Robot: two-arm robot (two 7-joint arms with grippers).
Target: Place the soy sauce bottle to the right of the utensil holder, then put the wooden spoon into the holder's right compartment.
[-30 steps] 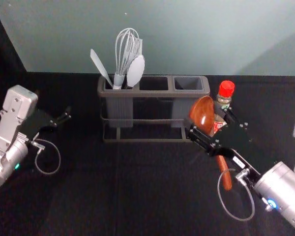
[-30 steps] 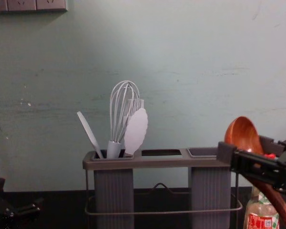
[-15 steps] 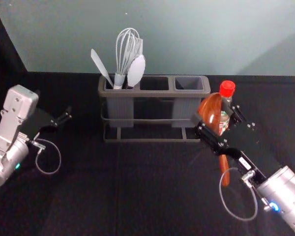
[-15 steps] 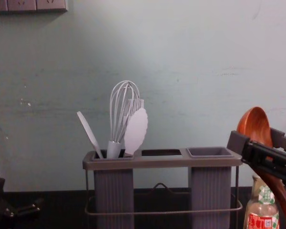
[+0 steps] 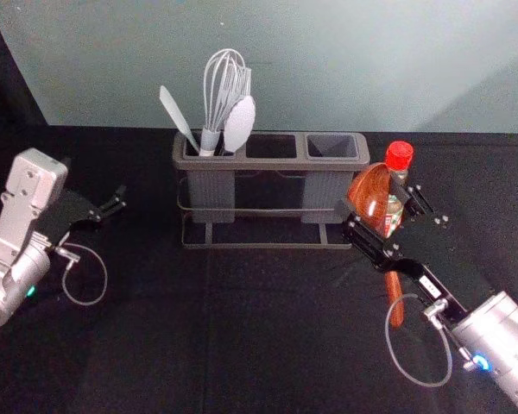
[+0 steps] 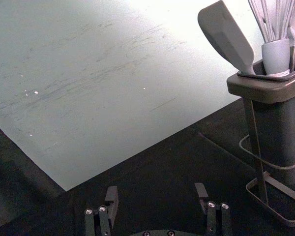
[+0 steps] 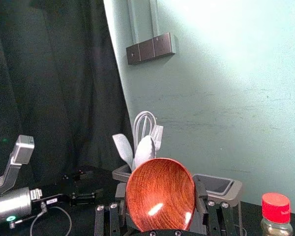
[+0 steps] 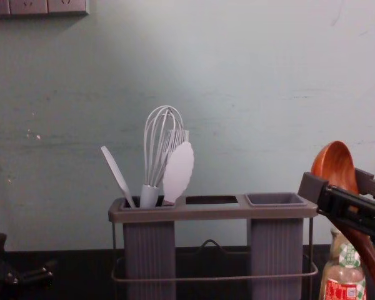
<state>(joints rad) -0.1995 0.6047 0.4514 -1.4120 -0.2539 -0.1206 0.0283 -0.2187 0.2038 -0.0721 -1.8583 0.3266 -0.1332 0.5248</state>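
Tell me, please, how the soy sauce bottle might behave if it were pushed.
The bottle looks stiff and possibly fragile, since its clear body resembles glass. Standing upright, it could tip if nudged near its red cap. Once down, it might roll, as its sides look rounded.

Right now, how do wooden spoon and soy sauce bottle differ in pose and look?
Pose: the wooden spoon is tilted, bowl up; the soy sauce bottle stands upright.
Support: the spoon is in the right gripper; no gripper holds the bottle.
Look: the spoon is glossy red-brown wood; the bottle is clear, with a red cap.
Shared: neither is in the utensil holder.
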